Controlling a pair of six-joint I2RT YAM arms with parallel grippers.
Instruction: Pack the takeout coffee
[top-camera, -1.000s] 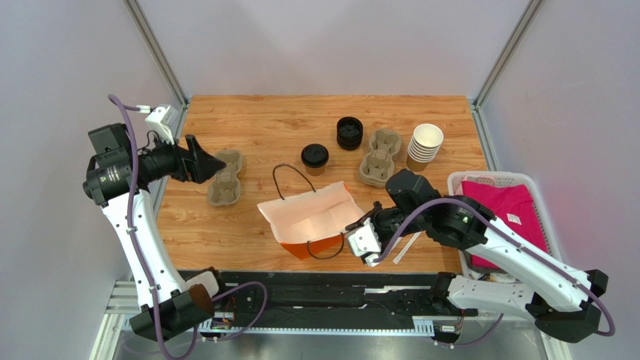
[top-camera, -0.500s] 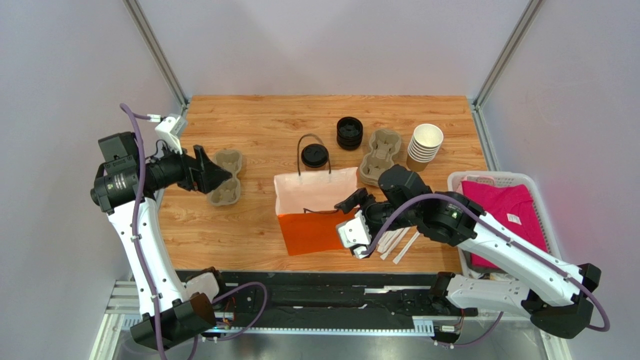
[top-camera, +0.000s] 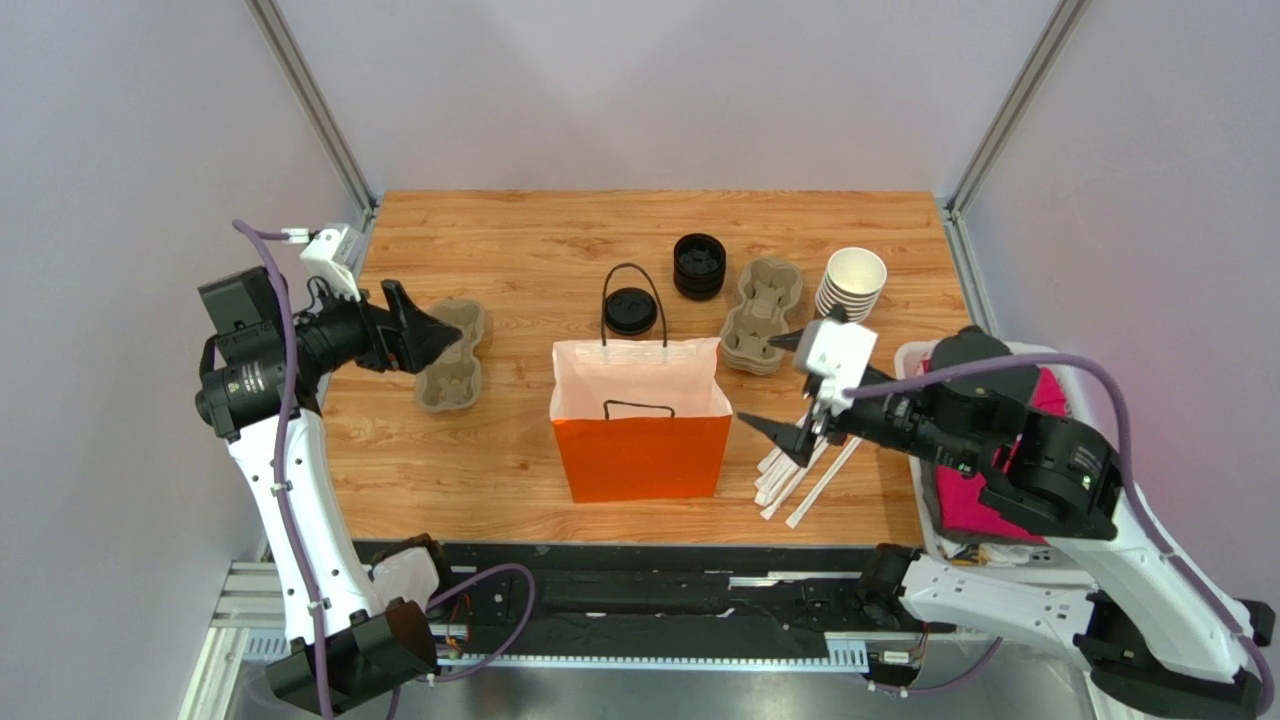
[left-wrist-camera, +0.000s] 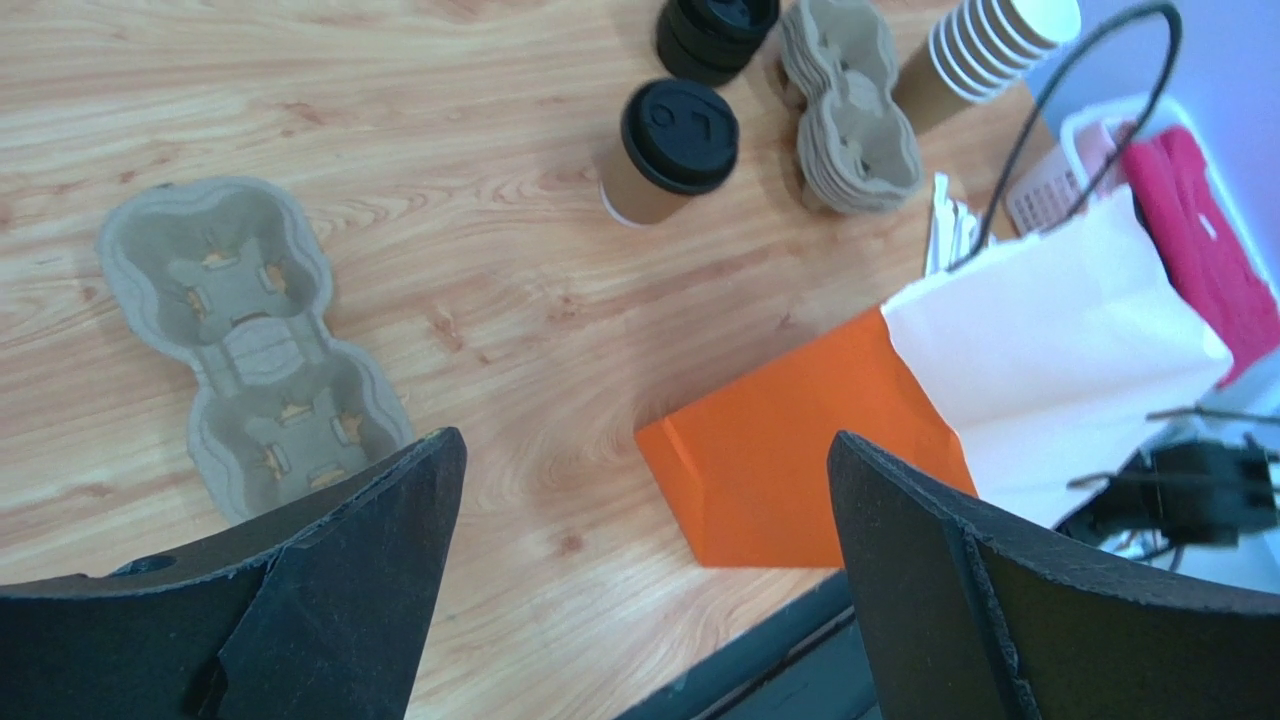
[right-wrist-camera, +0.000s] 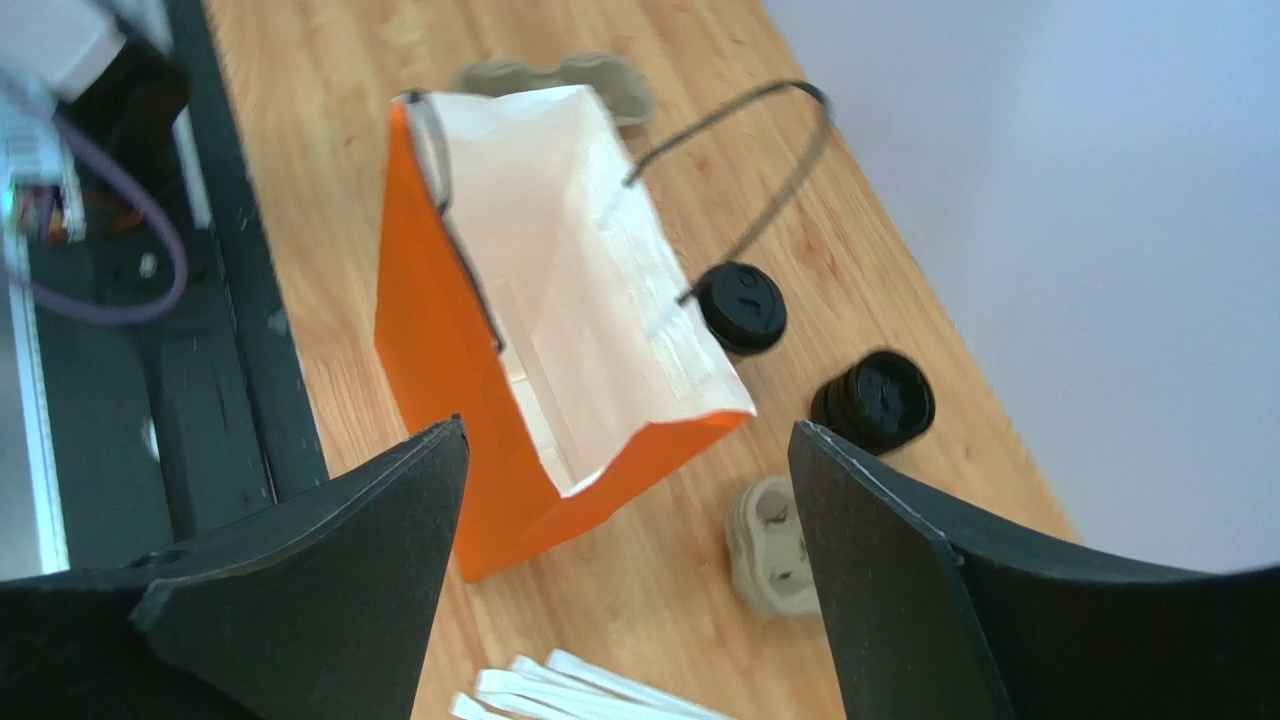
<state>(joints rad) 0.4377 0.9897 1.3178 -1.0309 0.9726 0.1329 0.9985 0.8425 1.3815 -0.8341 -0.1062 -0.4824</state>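
Observation:
The takeout coffee (top-camera: 631, 314), a tan cup with a black lid, stands on the table just behind the orange paper bag (top-camera: 639, 438); one bag handle loops over it. The left wrist view has the coffee (left-wrist-camera: 672, 144) at the top centre, and only its lid (right-wrist-camera: 744, 308) shows in the right wrist view. The bag (right-wrist-camera: 541, 360) stands upright, mouth open, white inside. My right gripper (top-camera: 769, 387) hangs open just right of the bag, holding nothing. Above the left cup carrier (top-camera: 451, 356), my left gripper (top-camera: 436, 336) is open and empty.
A stack of black lids (top-camera: 699, 266), a pile of cup carriers (top-camera: 759, 315) and a stack of lidless cups (top-camera: 849, 285) stand at the back right. White wrapped straws (top-camera: 796, 473) lie right of the bag. A white basket (top-camera: 962, 357) with pink cloth sits at the right edge.
The bag went from standing askew to standing straight. My right gripper opened, let go of it and drew back to the right. The left arm barely moved.

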